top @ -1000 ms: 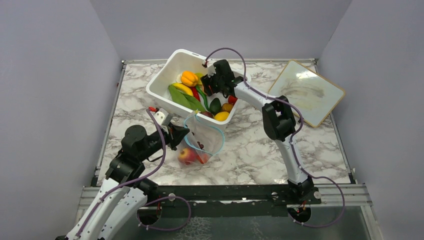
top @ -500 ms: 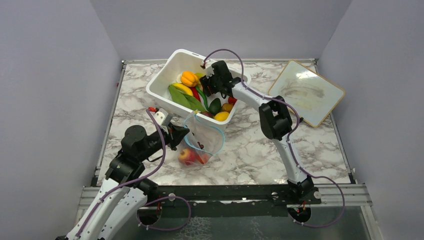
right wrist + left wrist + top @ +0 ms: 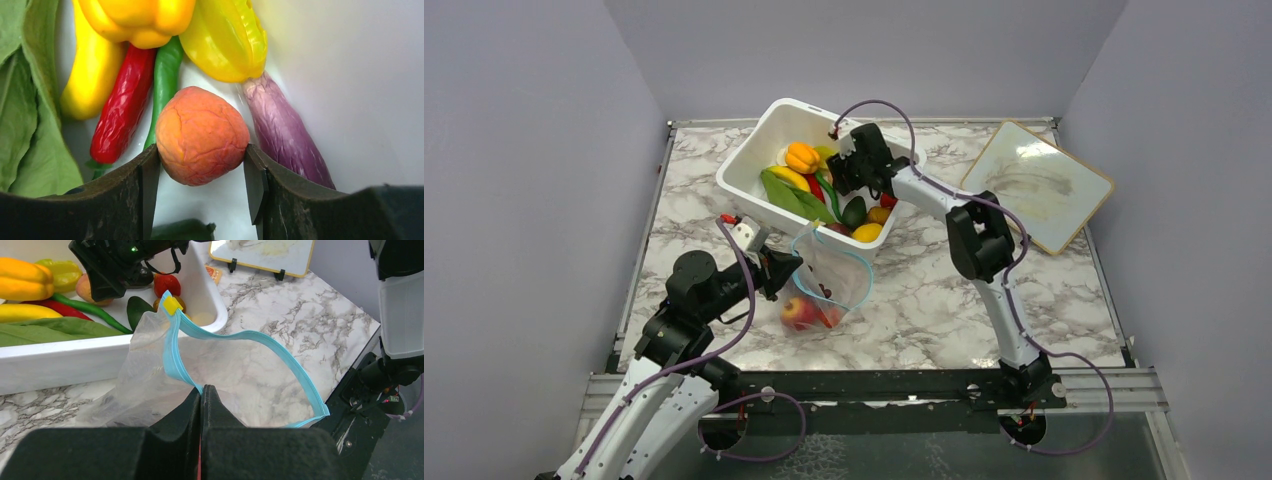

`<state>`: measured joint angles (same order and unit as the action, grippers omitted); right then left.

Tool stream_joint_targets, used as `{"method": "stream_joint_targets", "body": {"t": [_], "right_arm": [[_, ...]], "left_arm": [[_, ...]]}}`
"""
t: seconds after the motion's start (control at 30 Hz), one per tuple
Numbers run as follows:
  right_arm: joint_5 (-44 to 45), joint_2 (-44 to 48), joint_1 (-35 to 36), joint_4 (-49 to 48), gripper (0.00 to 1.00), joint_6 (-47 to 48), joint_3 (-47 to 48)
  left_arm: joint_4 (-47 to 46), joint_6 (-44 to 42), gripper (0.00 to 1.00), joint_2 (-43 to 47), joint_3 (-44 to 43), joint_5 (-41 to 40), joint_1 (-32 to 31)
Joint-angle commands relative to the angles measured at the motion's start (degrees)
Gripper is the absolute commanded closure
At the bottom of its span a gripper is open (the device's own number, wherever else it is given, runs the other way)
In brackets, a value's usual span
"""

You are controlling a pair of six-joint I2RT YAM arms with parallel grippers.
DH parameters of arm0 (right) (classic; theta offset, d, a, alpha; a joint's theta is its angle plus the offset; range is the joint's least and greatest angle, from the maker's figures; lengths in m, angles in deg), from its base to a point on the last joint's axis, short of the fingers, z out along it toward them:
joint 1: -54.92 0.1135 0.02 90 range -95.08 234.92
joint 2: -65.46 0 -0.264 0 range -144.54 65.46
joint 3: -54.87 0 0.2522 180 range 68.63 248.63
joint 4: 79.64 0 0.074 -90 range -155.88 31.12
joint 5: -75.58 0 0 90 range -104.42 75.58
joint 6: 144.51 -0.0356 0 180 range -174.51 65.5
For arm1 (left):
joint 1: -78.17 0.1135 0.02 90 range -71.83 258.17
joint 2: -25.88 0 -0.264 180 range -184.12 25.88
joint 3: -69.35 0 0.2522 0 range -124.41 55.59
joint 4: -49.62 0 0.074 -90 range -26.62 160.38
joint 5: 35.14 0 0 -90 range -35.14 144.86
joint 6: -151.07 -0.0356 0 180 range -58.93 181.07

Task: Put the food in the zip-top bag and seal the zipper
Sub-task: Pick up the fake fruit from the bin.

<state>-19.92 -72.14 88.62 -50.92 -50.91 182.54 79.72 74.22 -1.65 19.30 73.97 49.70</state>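
The zip-top bag (image 3: 832, 272) stands open in front of the white tub (image 3: 759, 140), with a red apple (image 3: 799, 312) and other food inside. My left gripper (image 3: 201, 388) is shut on the bag's near rim at the light blue zipper (image 3: 250, 335), whose yellow slider (image 3: 173, 305) sits at the far end. My right gripper (image 3: 201, 156) reaches down into the tub, and both its fingertips touch the sides of a peach (image 3: 200, 132) resting on the tub floor. Around the peach lie a purple eggplant (image 3: 285, 132), a red chilli (image 3: 122, 112), a green chilli (image 3: 165, 80) and yellow peppers (image 3: 225, 40).
More food fills the tub: green leaves (image 3: 792, 195), an orange pepper (image 3: 802, 156), yellow and green pieces near its front wall. A framed board (image 3: 1039, 185) leans at the back right. A small orange packet (image 3: 213, 274) lies beside the tub.
The right gripper's jaws have narrowed onto the peach, and that arm has shifted slightly inside the tub. The left arm and the bag have not moved.
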Motion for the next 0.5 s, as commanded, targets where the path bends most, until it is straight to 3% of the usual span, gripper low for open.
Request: {"method": "stream_joint_targets", "body": {"t": [0.0,0.47], "right_arm": [[-1.63,6.87,0.01,-1.69,0.65,-0.66,-3.95],[-1.17,20.16,0.05,-1.38,0.69,-0.82,-15.11]], "left_arm": [[-1.84,-0.58,1.0,0.46,0.08,-0.33,0.25],[-1.62,-0.32,1.0,0.03,0.08,-0.99,0.25]]}}
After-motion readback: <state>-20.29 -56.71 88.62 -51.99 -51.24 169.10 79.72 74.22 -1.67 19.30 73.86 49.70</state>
